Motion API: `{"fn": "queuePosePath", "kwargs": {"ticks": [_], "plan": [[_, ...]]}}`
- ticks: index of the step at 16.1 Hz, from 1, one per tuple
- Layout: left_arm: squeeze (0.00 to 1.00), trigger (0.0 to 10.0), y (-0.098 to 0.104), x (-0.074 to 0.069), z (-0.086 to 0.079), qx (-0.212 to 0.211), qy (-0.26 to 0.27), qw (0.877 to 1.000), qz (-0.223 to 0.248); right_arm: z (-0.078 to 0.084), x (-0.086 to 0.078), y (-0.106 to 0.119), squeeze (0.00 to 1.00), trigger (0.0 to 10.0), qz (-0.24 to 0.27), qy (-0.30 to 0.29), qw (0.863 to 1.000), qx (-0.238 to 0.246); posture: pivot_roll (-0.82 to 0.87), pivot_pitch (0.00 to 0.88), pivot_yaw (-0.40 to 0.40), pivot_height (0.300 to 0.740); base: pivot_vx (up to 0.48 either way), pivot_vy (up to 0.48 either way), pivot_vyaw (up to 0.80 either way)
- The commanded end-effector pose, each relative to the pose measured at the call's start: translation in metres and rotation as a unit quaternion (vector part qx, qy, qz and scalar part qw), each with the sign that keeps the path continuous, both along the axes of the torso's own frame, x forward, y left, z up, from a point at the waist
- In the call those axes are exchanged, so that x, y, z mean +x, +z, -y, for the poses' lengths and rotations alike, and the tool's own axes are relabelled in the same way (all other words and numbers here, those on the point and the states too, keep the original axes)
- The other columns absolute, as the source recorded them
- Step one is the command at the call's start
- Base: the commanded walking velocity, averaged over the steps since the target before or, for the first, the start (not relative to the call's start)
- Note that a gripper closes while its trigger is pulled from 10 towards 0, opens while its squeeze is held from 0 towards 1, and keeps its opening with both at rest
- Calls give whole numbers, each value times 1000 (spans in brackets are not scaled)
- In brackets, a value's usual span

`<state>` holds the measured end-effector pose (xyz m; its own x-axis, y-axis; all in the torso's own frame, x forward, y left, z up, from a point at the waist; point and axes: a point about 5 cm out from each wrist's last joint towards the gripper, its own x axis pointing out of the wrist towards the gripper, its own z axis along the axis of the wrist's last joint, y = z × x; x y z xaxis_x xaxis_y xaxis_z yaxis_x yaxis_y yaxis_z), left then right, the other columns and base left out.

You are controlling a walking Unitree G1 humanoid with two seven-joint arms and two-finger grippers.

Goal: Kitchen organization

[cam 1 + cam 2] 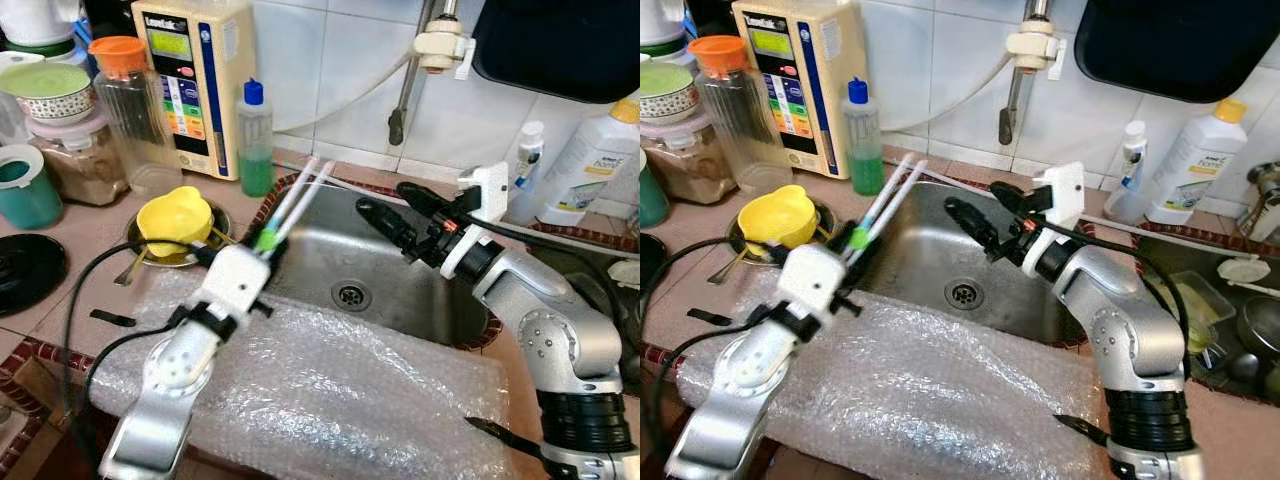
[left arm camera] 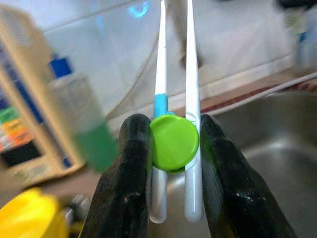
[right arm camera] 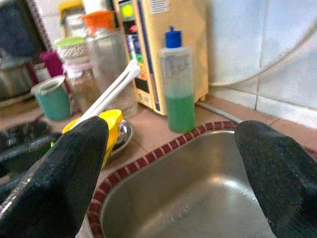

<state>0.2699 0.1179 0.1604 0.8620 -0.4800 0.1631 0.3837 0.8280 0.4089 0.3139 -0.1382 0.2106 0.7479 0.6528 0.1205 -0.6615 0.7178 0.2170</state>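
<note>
Bubble wrap (image 1: 330,390) covers the counter along the bottom of the left eye view, in front of a steel sink (image 1: 330,255) at mid-frame. At centre left a yellow bowl (image 1: 172,218) sits on a small metal dish, and above it a squeeze bottle (image 1: 255,140) stands part full of green liquid. A jar with an orange lid (image 1: 128,95) stands at upper left. The left gripper (image 1: 262,243) reaches up from lower left, clamped on a pair of white chopsticks (image 1: 300,195) that slant up over the sink's left rim. The right gripper (image 1: 385,210) comes in from the right, its fingers spread over the basin and holding nothing.

From the right eye, white bottles (image 1: 1190,160) stand on the counter at upper right against white wall tiles, under a dark panel.

Up close in the left wrist view, two black fingers (image 2: 129,173) press a green round joiner (image 2: 174,142) that links the chopsticks.

Seen from the right wrist, the wide-apart fingertips (image 3: 64,173) frame the sink and the bottle, with a teal cup (image 3: 49,96) at far left.
</note>
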Motion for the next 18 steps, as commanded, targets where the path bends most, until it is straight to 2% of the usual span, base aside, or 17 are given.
{"fn": "queuePosePath", "kwargs": {"ticks": [1,2,3,5,10,11,12,13,18], "plan": [[0,10000,4,2,10,19,-49,998,23,1,4,10,0,10000,6,-6,1000,27,73,0,-64,740,0,0,0],[0,10000,8,7,14,33,-62,997,37,-2,5,12,0,10000,-1,-1,999,47,74,0,-63,740,0,0,0],[0,10000,16,18,15,18,-53,997,45,-8,7,13,0,10000,-13,4,997,76,70,0,-60,740,0,0,0],[0,10000,18,25,22,24,-63,996,56,-17,9,19,0,10000,-31,14,990,139,67,0,-56,740,0,0,0],[0,10000,19,31,34,1,-68,996,64,-34,18,15,0,10000,-52,10,984,168,68,0,-38,740,0,0,0],[0,10000,22,32,38,-5,-72,995,71,-39,22,13,0,8118,-58,6,982,178,76,0,-34,740,0,0,0],[0,10000,24,32,38,-9,-73,995,74,-41,24,12,0,3412,-61,3,981,186,76,0,-32,740,0,0,0],[0,10000,25,32,38,-11,-73,994,75,-42,26,12,0,0,-64,1,979,193,76,0,-31,740,0,0,0],[0,10000,27,34,38,-20,-71,994,78,-41,41,13,0,0,-71,-38,971,225,84,0,-34,740,0,0,0]]}}
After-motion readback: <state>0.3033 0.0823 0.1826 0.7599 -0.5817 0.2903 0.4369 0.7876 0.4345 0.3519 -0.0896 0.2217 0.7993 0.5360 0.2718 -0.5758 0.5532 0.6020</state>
